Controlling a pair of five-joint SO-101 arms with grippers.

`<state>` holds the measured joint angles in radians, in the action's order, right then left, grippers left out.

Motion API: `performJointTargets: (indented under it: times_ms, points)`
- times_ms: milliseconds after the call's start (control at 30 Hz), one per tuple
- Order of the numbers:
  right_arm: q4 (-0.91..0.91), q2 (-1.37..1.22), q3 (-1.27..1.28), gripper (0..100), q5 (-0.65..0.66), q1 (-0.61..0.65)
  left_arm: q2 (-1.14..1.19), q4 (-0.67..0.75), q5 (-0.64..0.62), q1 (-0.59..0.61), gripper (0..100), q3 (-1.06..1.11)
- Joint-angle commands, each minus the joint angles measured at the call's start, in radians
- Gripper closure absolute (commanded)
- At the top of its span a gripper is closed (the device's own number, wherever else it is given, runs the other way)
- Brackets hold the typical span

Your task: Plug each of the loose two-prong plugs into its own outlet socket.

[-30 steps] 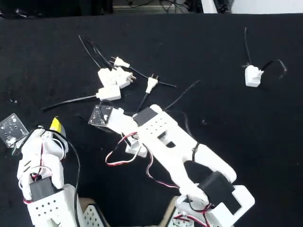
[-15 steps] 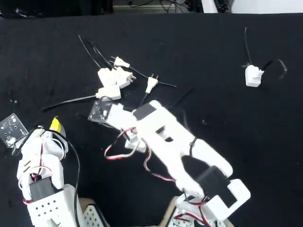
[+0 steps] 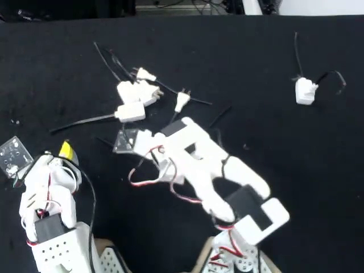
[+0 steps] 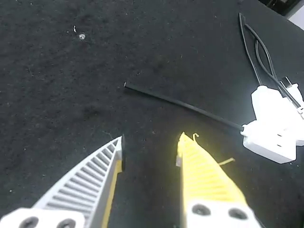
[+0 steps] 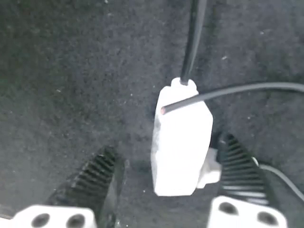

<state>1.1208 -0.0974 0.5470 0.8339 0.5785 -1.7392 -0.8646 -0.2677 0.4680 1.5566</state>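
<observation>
Right gripper spread wide, straddling a white corded connector, set for a grab. Left gripper hangs slack and empty, facing the outlet socket; a loose two-prong plug lies near that socket.

Nothing written, numbered or signed can be read anywhere. The outlet socket in the left wrist view shows plain white plastic. So does the white cabled block in the right wrist view. In the high view, the left arm's circuit board and the right arm's circuit board perhaps carry fine print, too small to tell.
</observation>
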Motion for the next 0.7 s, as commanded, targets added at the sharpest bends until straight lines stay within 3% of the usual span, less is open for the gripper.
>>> performJointTargets:
  times_ms: [0,33,267,667]
  points:
    - [0.008,0.021,-0.045,93.2,0.008,-0.018,-0.009,0.025,-0.008,0.010,81,-0.050]
    - [0.009,0.041,-0.045,99.1,0.008,-0.018,-0.009,0.025,-0.008,0.010,81,-0.050]
    - [0.080,0.278,-0.041,98.8,-0.041,-0.071,-0.009,0.025,-0.008,0.010,81,-0.050]
    - [0.256,0.719,-0.182,98.8,-0.049,-0.407,-0.009,0.025,-0.008,0.010,81,-0.050]
